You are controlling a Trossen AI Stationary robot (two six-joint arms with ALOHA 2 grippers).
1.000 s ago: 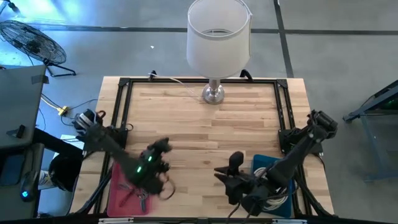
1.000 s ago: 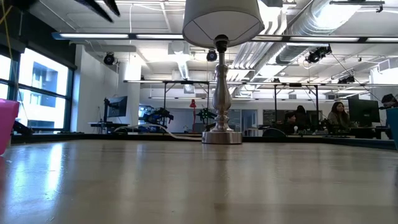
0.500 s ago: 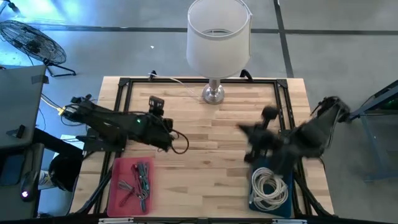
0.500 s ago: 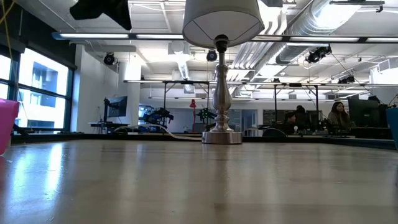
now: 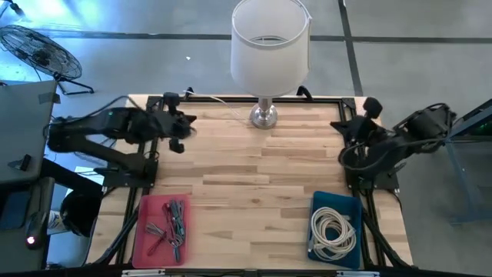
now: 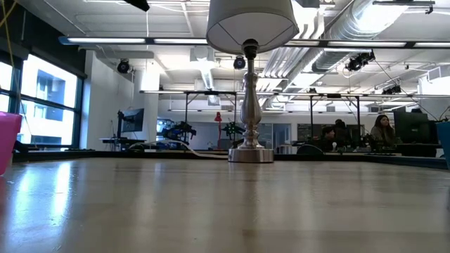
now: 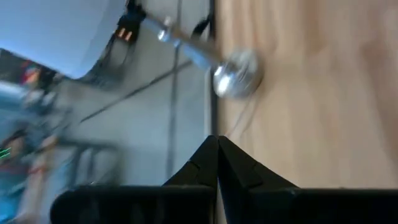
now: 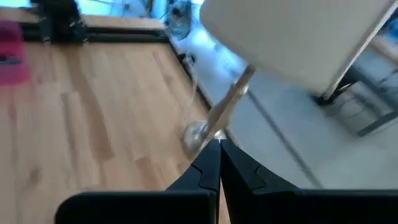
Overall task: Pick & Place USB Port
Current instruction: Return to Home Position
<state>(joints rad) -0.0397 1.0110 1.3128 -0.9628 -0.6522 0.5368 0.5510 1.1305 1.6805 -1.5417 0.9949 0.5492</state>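
Several small grey USB pieces (image 5: 172, 223) lie in a pink tray (image 5: 146, 245) at the table's near left. A coiled white cable (image 5: 332, 231) lies in a blue tray (image 5: 319, 201) at the near right. My left gripper (image 5: 181, 128) hangs over the far left part of the table, far from the pink tray; its fingers (image 7: 217, 142) are shut on nothing. My right gripper (image 5: 347, 128) hangs by the far right edge, and its fingers (image 8: 219, 144) are also shut and empty.
A table lamp stands by its silver base (image 5: 264, 116) at the middle of the far edge, its white shade (image 5: 270, 42) above; the base (image 6: 250, 152) also shows in the low view. Black frame rails (image 5: 151, 138) run along the table's sides. Bare wood (image 5: 254, 192) lies between the trays.
Both arms have risen and drawn back from the near side toward the far edge. The left gripper has gone from over the pink tray to the far left part of the table. The right gripper has gone from beside the blue tray to the far right edge.
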